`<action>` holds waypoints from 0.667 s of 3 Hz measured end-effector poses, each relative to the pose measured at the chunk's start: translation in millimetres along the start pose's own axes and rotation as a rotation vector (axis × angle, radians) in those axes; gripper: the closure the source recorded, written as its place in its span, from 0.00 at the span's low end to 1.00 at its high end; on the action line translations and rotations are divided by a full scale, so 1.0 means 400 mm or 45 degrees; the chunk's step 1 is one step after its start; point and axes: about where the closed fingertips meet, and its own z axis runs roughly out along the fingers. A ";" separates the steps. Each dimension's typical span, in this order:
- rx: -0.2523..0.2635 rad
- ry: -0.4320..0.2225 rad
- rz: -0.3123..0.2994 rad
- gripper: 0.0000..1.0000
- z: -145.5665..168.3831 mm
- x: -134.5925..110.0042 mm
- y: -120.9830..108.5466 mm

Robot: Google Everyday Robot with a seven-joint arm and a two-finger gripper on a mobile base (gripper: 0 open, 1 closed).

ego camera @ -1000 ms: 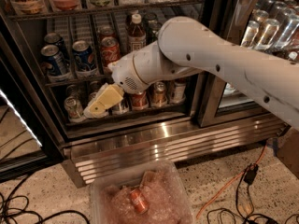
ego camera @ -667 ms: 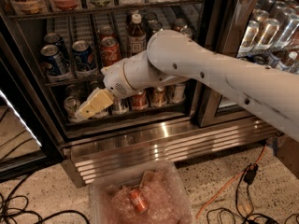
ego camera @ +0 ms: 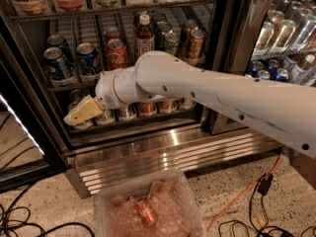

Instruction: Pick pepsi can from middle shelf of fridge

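Observation:
Two blue pepsi cans (ego camera: 89,58) (ego camera: 56,63) stand at the left of the middle shelf (ego camera: 74,86), next to a red Coca-Cola can (ego camera: 117,53). The fridge (ego camera: 163,149) stands open, its ribbed steel base below. My gripper (ego camera: 81,111), pale yellow on the white arm (ego camera: 207,90), hangs in front of the left end of the lower rack. It is below the pepsi cans and apart from them, and holds nothing that I can see.
A brown bottle (ego camera: 144,33) and green cans (ego camera: 172,41) stand right of the Coca-Cola can. Several cans (ego camera: 148,107) line the lower rack behind the arm. A clear plastic bin (ego camera: 148,209) with a red can sits on the floor. Cables (ego camera: 247,201) lie around. The glass door (ego camera: 19,127) is at left.
My arm has swung left. The gripper has moved left and slightly down along the lower rack, towards the fridge's left side.

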 end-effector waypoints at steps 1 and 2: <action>0.000 0.000 0.000 0.00 0.000 0.000 0.000; -0.013 -0.023 0.009 0.00 0.016 0.003 0.001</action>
